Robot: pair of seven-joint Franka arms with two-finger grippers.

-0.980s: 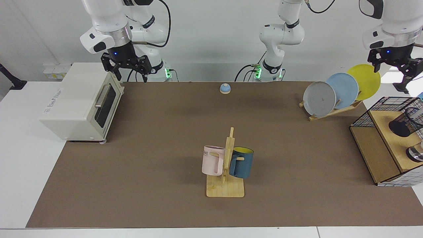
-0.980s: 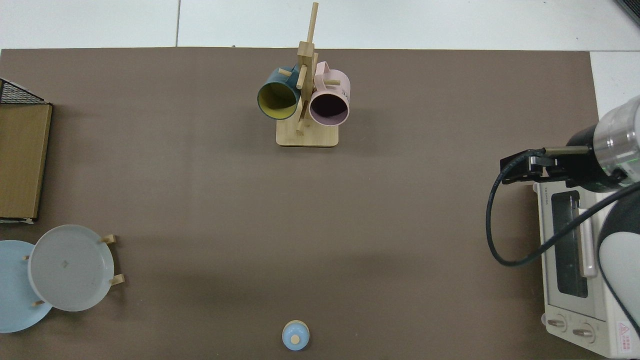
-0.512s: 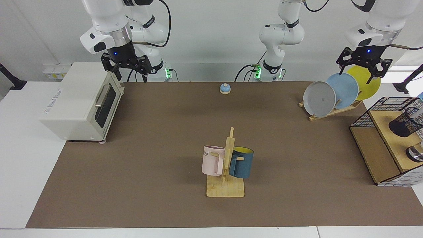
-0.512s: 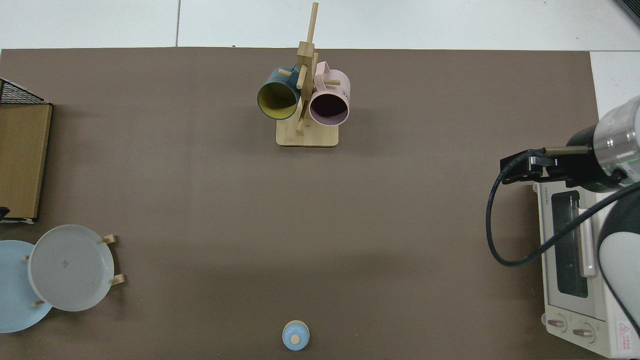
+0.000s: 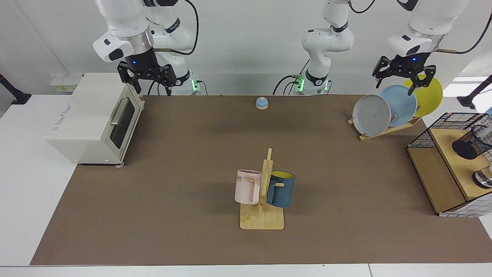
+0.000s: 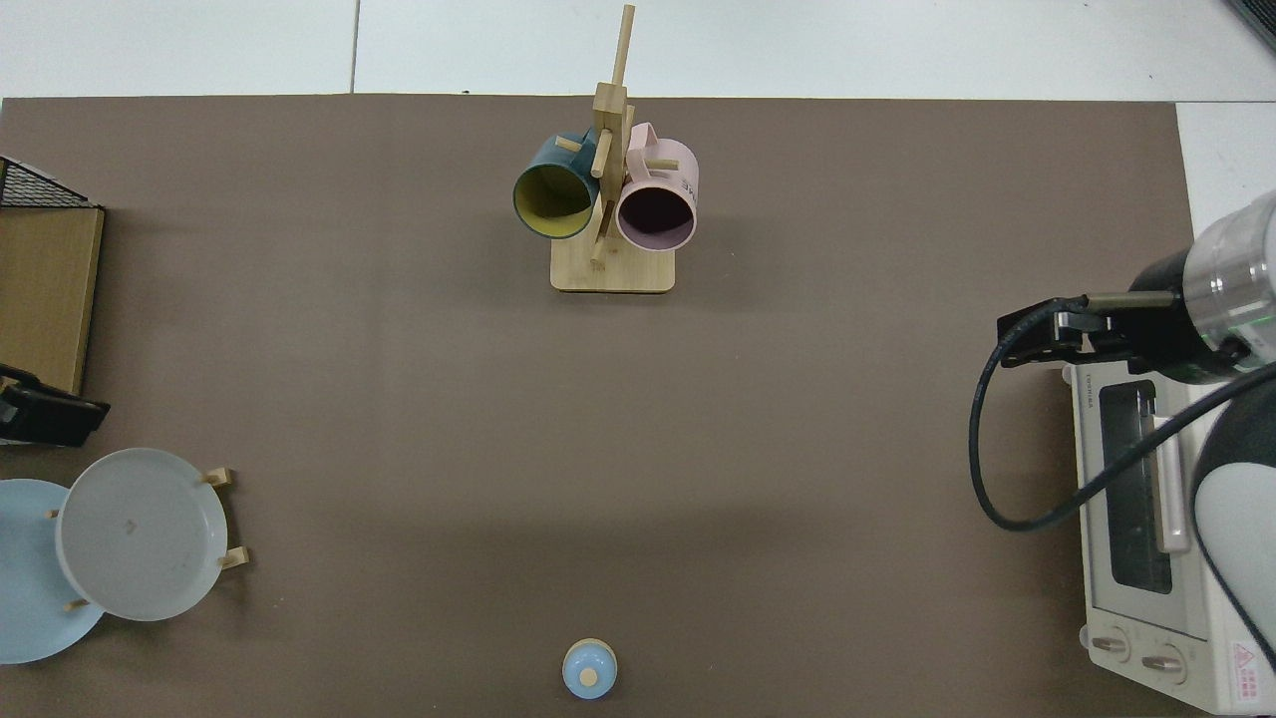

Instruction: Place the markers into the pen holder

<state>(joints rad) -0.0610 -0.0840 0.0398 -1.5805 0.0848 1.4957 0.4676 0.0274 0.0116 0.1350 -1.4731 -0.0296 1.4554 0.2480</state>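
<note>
Now left gripper [image 5: 397, 80] hangs spread above the plates [image 5: 398, 105]

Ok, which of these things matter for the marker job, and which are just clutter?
Job: pen holder on the wooden shelf; left gripper, open, above the plates; no marker clearly visible.
Clutter: toaster oven under the open, waiting right gripper; mug rack; plates; bell; metal cylinder.

Pink mug [image 5: 248, 187]: "ME" legible; toaster oven [image 6: 1146, 519]: "TOSHIBA".
</note>
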